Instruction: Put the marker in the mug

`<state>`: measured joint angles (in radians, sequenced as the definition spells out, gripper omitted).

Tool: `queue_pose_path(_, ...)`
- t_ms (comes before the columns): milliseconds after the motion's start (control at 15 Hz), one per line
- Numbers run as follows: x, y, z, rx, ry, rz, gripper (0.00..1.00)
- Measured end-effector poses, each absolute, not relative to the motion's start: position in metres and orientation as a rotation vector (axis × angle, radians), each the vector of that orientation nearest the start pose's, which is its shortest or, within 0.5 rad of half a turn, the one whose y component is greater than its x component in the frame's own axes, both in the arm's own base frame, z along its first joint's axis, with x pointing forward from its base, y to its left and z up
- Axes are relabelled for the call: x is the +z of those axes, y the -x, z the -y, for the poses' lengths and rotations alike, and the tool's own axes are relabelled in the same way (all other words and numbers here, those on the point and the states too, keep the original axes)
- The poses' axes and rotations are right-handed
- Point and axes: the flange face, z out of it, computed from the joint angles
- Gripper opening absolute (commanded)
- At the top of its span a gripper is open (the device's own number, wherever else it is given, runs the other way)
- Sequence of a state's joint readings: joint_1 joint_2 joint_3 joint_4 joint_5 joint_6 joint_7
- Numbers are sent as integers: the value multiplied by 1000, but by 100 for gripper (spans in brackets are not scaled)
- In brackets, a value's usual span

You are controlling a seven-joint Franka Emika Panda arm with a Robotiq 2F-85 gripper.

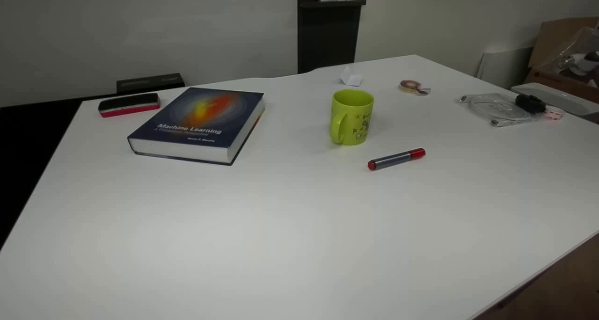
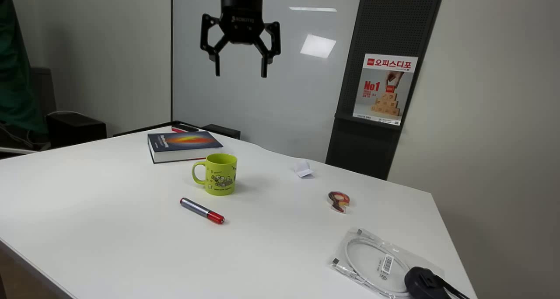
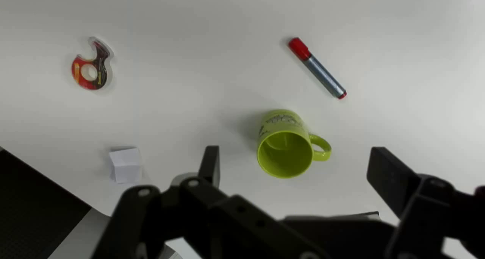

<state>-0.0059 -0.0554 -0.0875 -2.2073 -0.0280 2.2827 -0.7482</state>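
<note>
Printed lime mug (image 2: 222, 176), red-grey marker (image 2: 201, 210)

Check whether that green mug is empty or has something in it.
Empty, it seems: the wrist view looks into the mug, showing only its bare inside. The marker lies outside it, on the table.

On table (image 1: 281, 240), in exterior view: marker (image 1: 396, 159) right-front of mug (image 1: 352, 119), book (image 1: 199, 119) left, tape (image 1: 410, 86) right-behind.

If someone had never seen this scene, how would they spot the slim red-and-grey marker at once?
On the white tabletop, find the upright yellow-green cylindrical mug. Beside it, not touching, lies the slim red-and-grey marker: red at both ends, the only pen-shaped thing there.
</note>
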Motion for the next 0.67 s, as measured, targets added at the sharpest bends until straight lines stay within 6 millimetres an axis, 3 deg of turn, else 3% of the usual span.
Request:
queue_pose_path(200, 392, -533, 23, -401, 2972, 951, 100)
queue_pose_path(333, 374, -530, 6, -449, 2926, 983, 100)
queue_pose_path(667, 328, -513, -7, -280, 2740, 1301, 100)
